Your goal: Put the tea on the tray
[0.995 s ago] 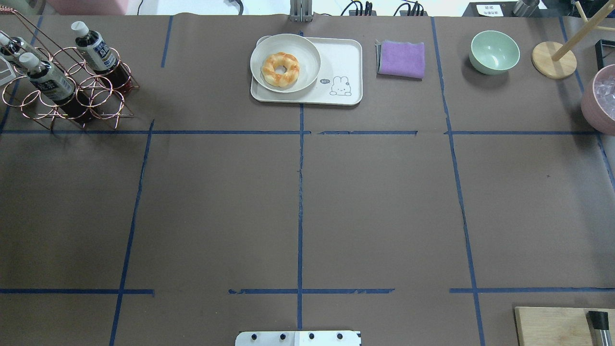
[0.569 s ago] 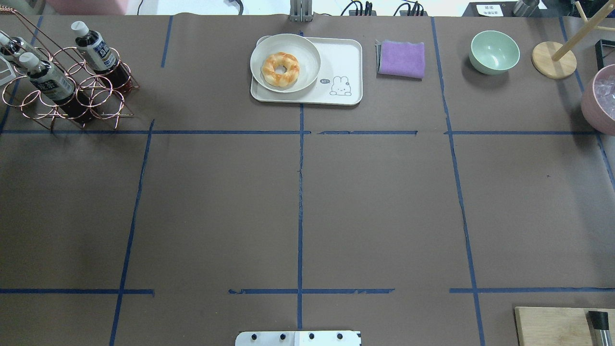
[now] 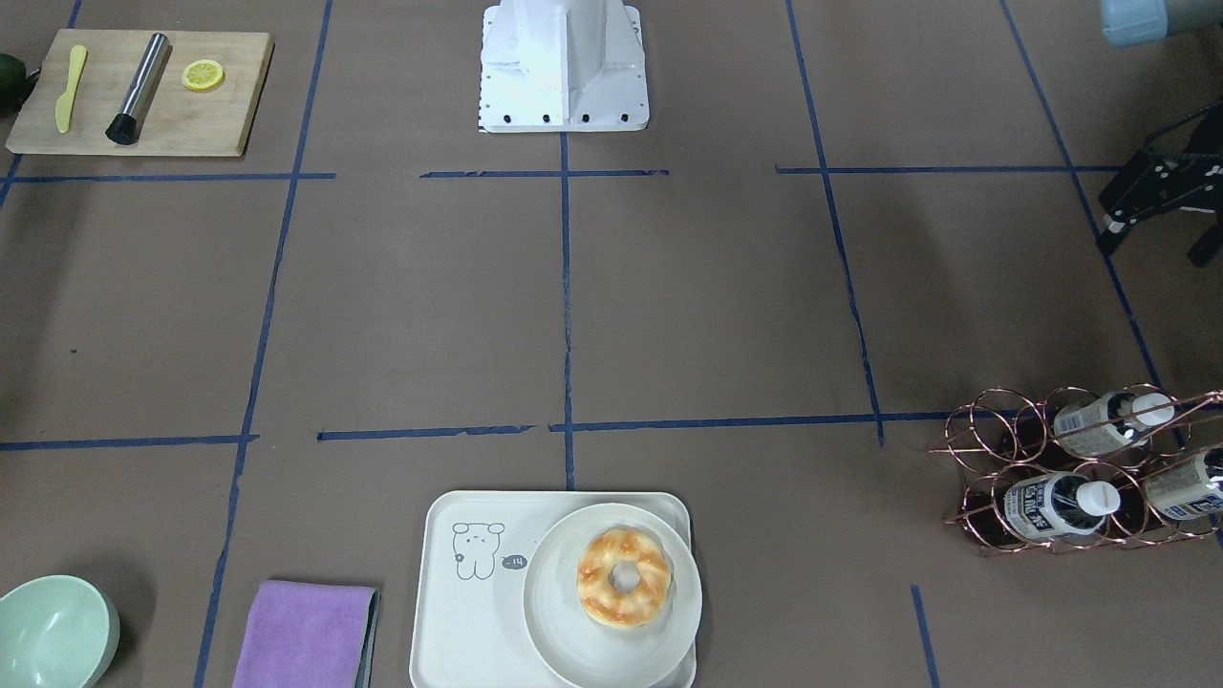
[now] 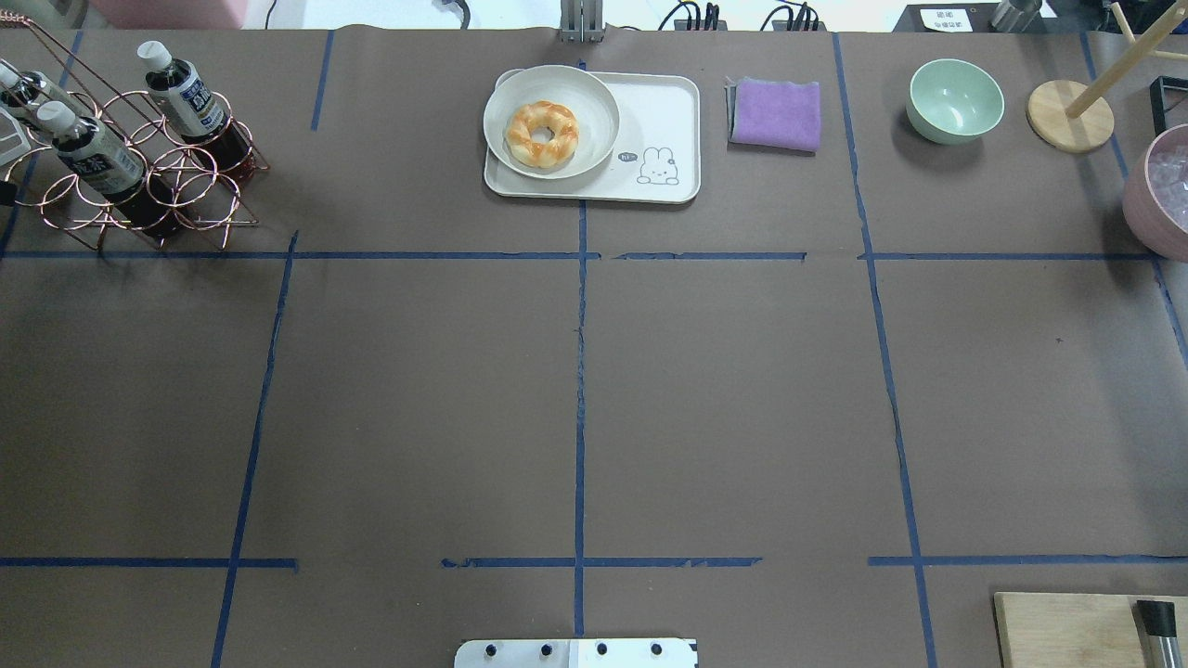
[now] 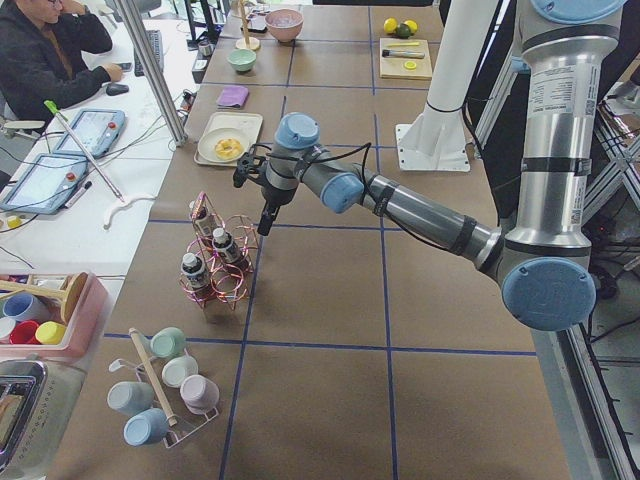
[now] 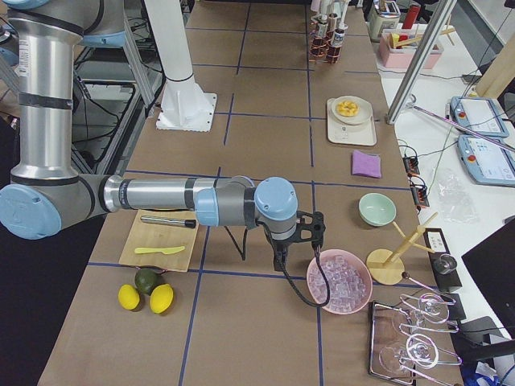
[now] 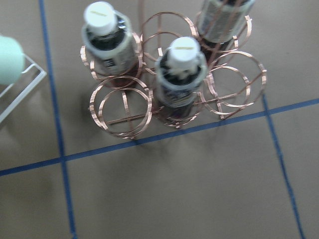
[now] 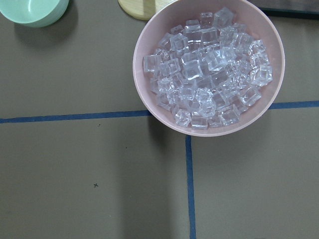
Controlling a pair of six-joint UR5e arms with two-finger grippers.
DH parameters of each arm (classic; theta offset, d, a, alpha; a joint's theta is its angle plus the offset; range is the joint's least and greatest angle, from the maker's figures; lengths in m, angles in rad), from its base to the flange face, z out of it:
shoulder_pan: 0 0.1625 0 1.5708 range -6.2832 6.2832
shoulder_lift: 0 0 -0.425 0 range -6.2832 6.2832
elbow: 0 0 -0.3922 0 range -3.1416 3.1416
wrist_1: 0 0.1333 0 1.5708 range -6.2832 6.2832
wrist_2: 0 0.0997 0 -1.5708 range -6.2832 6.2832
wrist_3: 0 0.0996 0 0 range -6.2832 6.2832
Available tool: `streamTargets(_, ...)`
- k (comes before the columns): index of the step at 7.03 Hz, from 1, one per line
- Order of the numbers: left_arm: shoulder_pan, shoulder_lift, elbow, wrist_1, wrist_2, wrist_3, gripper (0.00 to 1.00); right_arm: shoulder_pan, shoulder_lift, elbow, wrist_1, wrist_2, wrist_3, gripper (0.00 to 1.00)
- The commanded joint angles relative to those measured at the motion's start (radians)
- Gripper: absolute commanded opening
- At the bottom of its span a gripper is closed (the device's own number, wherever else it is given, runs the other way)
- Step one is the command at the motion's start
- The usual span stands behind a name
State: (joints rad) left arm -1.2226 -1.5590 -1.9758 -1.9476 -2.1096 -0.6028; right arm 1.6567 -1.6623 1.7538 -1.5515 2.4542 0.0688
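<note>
Three tea bottles stand in a copper wire rack point(image 4: 148, 176) at the table's far left: one point(image 4: 183, 93), a second point(image 4: 90, 153) and a third point(image 4: 19, 88). The left wrist view looks down on them point(image 7: 182, 69). The cream tray point(image 4: 664, 116) lies at the back centre, at the bottom of the front-facing view point(image 3: 459, 612). My left gripper point(image 3: 1151, 250) hangs on the robot's side of the rack, fingers apart and empty. My right gripper point(image 6: 278, 259) hangs beside a pink bowl; it is open.
A white plate point(image 4: 594, 97) with a donut point(image 4: 541, 134) covers the tray's left half. A purple cloth point(image 4: 775, 113), a green bowl point(image 4: 955, 99) and the pink bowl of ice point(image 8: 209, 64) sit to the right. A wooden board point(image 3: 143, 91) lies near the robot's right.
A small dark part of my left arm has come into the overhead view's left edge beside the rack. Nothing on the table has moved.
</note>
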Motion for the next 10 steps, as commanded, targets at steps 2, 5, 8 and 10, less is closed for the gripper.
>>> streamTargets(2,0.060,0.014,0.075,-0.303,0.233,-0.208,1.00,0.000,-0.004,0.004,0.001,-0.001,0.002,1.00)
streamTargets(5,0.119,0.011,0.239,-0.551,0.415,-0.295,1.00,0.000,0.001,0.009,0.001,0.002,0.002,1.00)
streamTargets(8,0.167,-0.004,0.264,-0.554,0.453,-0.295,0.85,0.000,0.004,0.018,0.001,0.003,0.003,1.00)
streamTargets(10,0.167,-0.054,0.300,-0.553,0.453,-0.291,0.81,0.000,0.004,0.018,0.001,0.003,0.003,1.00)
